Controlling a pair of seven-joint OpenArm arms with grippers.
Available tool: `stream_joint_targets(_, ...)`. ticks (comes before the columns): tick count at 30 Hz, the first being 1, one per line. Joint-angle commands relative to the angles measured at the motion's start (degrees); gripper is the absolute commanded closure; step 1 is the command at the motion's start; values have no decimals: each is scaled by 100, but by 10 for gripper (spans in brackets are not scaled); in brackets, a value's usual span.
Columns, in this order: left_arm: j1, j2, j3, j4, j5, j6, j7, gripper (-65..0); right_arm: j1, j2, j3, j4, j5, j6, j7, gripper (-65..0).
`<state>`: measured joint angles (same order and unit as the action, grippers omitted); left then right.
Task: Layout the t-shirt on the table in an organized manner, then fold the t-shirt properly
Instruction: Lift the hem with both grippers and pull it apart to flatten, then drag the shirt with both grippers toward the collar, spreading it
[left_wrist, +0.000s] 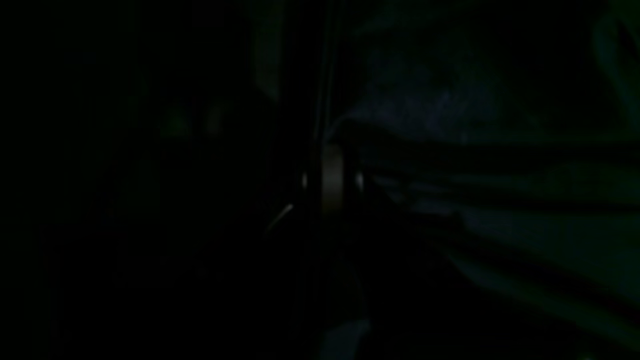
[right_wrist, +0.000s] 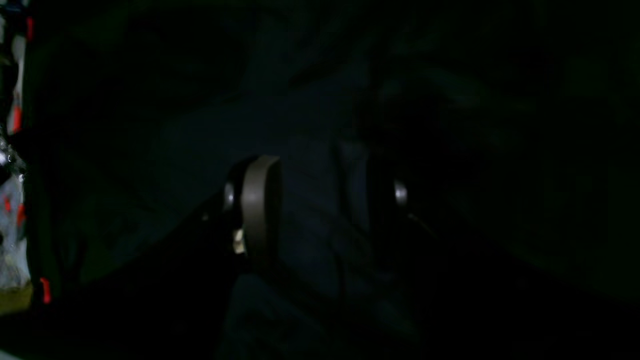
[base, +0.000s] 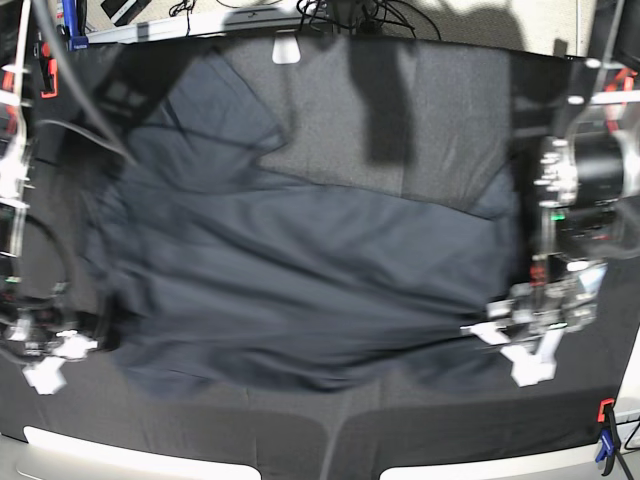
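Spread wide across the black-draped table (base: 440, 90), the t-shirt (base: 300, 280), drawn taut from its right edge by the left gripper (base: 500, 335), clamped on the hem to flatten it. Opposite, the right gripper (base: 60, 350), jaws apart beside the cloth, holding nothing. Red-orange clamp (base: 604, 410) at the corner; creases unresolved.

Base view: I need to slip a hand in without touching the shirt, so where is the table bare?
Bare table lies beyond the t-shirt, toward the far edge. A thin strip runs along the near edge. Both sides are crowded by the left gripper and right gripper.
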<state>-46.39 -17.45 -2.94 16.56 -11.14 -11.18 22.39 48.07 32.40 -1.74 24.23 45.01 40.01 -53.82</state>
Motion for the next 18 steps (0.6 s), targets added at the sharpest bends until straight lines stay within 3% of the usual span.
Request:
stream_joint_targets(1, -234, -229, -2, 114, -94, 74, -142, 0, 225, -68, 26, 90, 140, -1, 109, -257)
stream_joint_targets(7, -236, -807, -2, 114, -575, 72, -164, 0, 225, -481, 26, 92, 133, -1, 149, -257)
stream_joint_targets(11, -232, -833, -2, 114, -588, 44, -70, 0, 225, -595, 26, 92, -90, -1, 251, -257)
stream_joint_targets(13, -234, -793, -2, 114, -588, -140, -7, -12, 225, -608, 26, 92, -157, -1, 258, -257)
stream_joint_targets(16, -236, -782, -2, 133, -588, -791, 9, -254, 225, -581, 26, 92, -157, -1, 234, -257)
stream_joint_targets(18, -232, -802, -2, 236, -588, -1036, 13, -284, 225, -549, 26, 92, -155, -1, 234, -257)
